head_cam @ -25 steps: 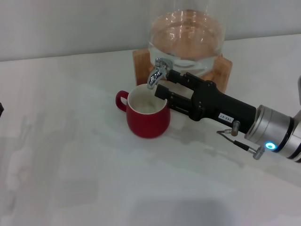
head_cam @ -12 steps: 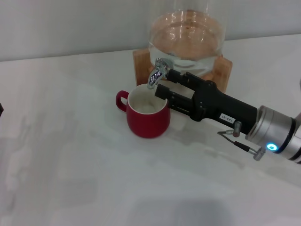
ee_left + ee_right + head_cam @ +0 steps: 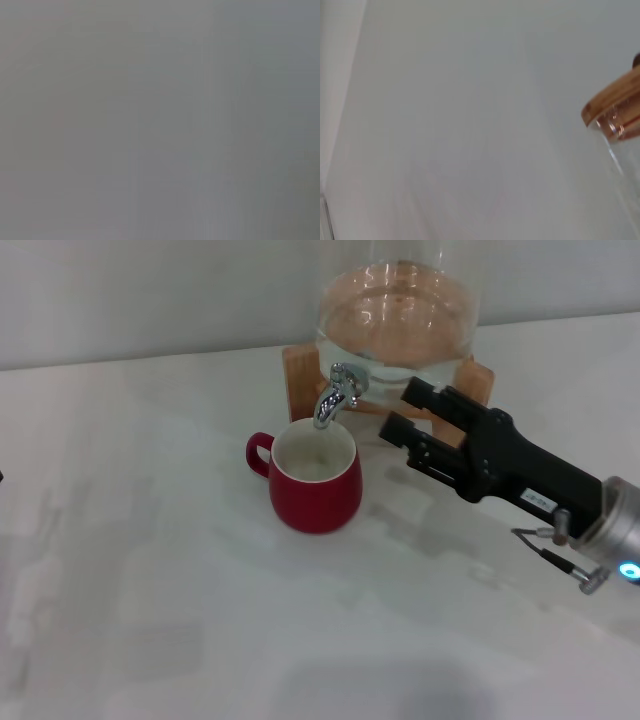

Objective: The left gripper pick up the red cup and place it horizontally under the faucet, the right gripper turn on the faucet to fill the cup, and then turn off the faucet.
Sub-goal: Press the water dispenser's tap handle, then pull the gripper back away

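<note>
The only lettering is a small white label [image 3: 540,501] on the long black right gripper [image 3: 408,412], right of centre in the head view; its dark characters are too small to read. No other text, brand or sign appears.

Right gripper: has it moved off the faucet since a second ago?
Yes. The right gripper has pulled back to the robot's right, away from the faucet; a clear gap now separates its open fingers from the spout above the red cup.

The right end effector [image 3: 407,410] reaches in from the right, its black fingers parted and holding nothing.
</note>
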### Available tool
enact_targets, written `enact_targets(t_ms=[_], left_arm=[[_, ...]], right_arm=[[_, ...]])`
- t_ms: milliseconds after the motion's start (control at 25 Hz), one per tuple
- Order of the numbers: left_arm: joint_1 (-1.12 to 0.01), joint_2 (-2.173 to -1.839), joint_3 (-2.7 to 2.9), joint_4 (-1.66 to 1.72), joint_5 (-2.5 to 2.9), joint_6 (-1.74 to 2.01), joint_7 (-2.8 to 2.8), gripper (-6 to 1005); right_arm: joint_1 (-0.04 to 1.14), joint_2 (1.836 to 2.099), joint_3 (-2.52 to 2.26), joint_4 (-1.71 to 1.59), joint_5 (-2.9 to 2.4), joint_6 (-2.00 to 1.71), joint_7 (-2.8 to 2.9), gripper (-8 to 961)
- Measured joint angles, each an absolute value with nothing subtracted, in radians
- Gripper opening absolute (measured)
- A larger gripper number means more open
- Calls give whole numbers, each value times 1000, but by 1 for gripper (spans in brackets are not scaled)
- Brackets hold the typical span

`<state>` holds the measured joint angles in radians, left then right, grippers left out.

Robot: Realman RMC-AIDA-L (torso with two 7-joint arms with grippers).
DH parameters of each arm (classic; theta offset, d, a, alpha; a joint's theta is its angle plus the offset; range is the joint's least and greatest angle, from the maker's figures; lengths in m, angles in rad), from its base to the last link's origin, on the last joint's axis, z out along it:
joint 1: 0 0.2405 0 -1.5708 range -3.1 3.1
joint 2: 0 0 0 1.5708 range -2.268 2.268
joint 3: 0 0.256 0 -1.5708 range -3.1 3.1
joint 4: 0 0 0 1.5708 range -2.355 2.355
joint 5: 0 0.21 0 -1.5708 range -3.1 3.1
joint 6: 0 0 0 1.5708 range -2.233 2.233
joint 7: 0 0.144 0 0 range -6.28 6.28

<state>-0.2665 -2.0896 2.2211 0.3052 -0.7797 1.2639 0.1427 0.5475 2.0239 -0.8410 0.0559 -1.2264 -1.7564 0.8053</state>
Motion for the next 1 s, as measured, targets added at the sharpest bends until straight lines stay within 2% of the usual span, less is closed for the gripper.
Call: enact_targets(t_ms=[440, 1000], left_arm=[[-269, -2088, 2221, 305, -779, 1264, 143, 882], [-279, -2088, 2221, 301, -775, 1263, 143, 882]], right_arm=[[527, 2028, -854, 77, -1253, -1808, 797, 723], [669, 2028, -843, 178, -1324, -1732, 794, 723]])
